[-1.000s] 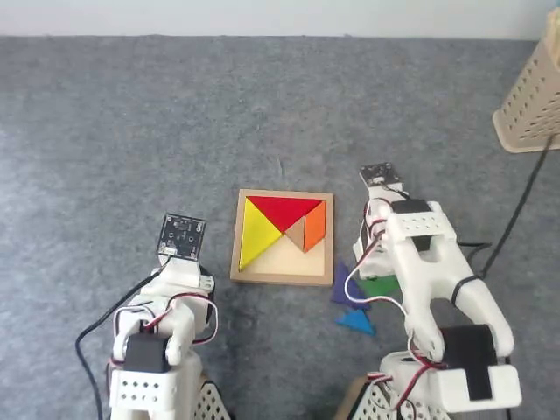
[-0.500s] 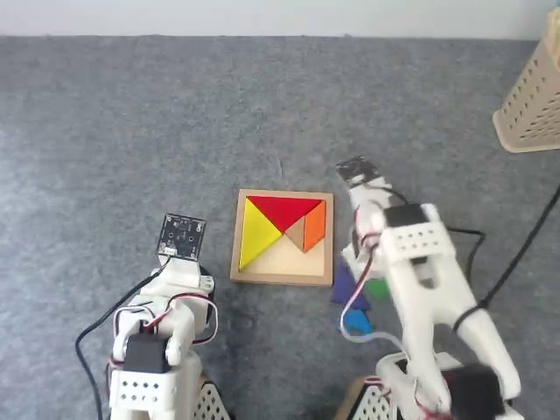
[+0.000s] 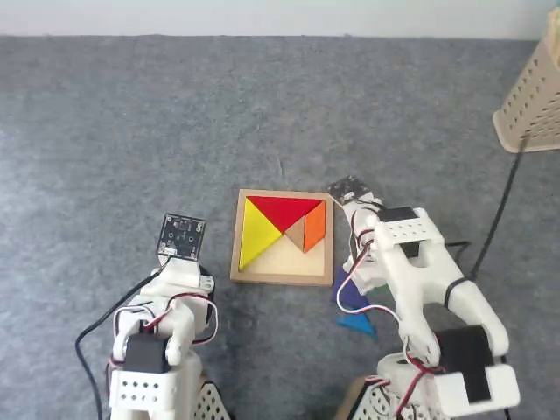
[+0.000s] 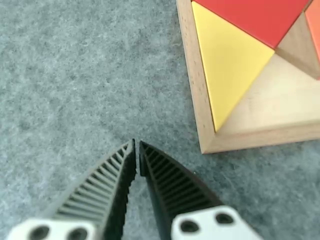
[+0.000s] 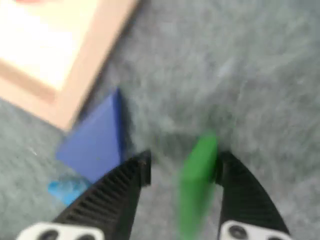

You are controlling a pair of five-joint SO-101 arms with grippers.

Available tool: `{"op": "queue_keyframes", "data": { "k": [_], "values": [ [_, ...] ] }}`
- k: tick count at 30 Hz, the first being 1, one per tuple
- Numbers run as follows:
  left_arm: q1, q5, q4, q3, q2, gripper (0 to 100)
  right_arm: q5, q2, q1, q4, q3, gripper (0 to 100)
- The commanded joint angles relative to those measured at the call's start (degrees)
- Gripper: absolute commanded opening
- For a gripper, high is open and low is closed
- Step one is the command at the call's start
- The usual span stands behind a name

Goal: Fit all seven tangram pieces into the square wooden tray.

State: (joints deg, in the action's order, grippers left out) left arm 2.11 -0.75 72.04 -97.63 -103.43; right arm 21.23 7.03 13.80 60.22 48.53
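- The square wooden tray (image 3: 280,277) lay on fuzzy grey carpet (image 3: 175,114), with a yellow triangle (image 4: 227,60) and a red triangle (image 4: 255,15) inside.
- The ribbed left gripper (image 4: 136,145) was clenched and empty near the tray's corner.
- The right gripper (image 5: 183,159) gaped around the on-edge green piece (image 5: 197,185).

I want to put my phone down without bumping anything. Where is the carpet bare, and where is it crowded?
Bare: the wide carpet beyond the tray, and the stretch left of the left arm. Crowded: right of the tray, where blue pieces, the green piece and the right arm bunch up.
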Motion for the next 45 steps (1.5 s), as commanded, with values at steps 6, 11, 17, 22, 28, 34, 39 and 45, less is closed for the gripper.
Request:
{"op": "queue_keyframes", "data": {
  "k": [6,11,17,22,28,34,39,45],
  "values": [
    [0.26,0.35,0.35,1.1,-1.23,1,1.05,-1.54,-1.36,-1.19,-1.32,21.9],
    [0.26,0.35,0.35,1.1,-1.23,1,1.32,-1.89,-1.63,1.36,-3.16,18.8],
    [0.26,0.35,0.35,1.1,-1.23,1,1.49,-2.07,-4.26,6.37,-6.51,30.7],
    [0.26,0.35,0.35,1.1,-1.23,1,2.64,-2.07,-4.26,6.29,-6.51,30.3],
    [0.26,0.35,0.35,1.1,-1.23,1,6.07,-2.07,-4.26,6.64,-4.66,30.5],
    [0.26,0.35,0.35,1.1,-1.23,1,10.55,-2.07,-4.26,6.81,-2.55,30.3],
    [0.26,0.35,0.35,1.1,-1.23,1,14.68,-1.45,-4.26,11.3,-2.73,30.5],
    [0.26,0.35,0.35,1.1,-1.23,1,16.62,-2.24,-4.26,11.82,-2.73,30.3]
  ]
}}
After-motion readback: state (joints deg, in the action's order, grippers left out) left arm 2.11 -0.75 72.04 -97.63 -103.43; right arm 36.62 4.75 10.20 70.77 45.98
